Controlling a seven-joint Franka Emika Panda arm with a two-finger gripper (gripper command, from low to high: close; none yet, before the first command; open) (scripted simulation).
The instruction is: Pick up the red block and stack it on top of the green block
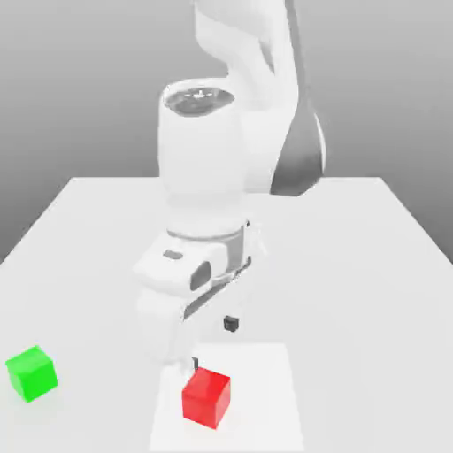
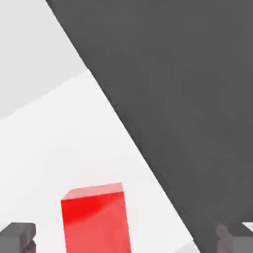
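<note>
The pincer [image 1: 213,344] stands wide open, with nothing in its grip; its two dark tips are spread apart over the bench [image 1: 363,283]. Its line of opening runs slantwise in the exterior view, one tip toward the bench's far edge and the exterior view's right, the other nearer the red block [image 1: 206,397].

From the pincer, the red block lies toward the exterior view's near side, slightly to its left. It sits on the pale square [image 1: 265,389], closer to that square's left edge than its right, and well away from the bench's far edge. The hand view has it lying off-centre across the span, closer to one tip than the other. I judge that the coming move turns on this offset: the pincer should shift until the block is centred between the tips, then go down around it. Descending off-centre could land a tip on the block or nudge it aside.

Farther out, the green block [image 1: 33,373] rests on the bench toward its left side, well apart from both pincer and red block, clear of the pale square's left edge.
</note>
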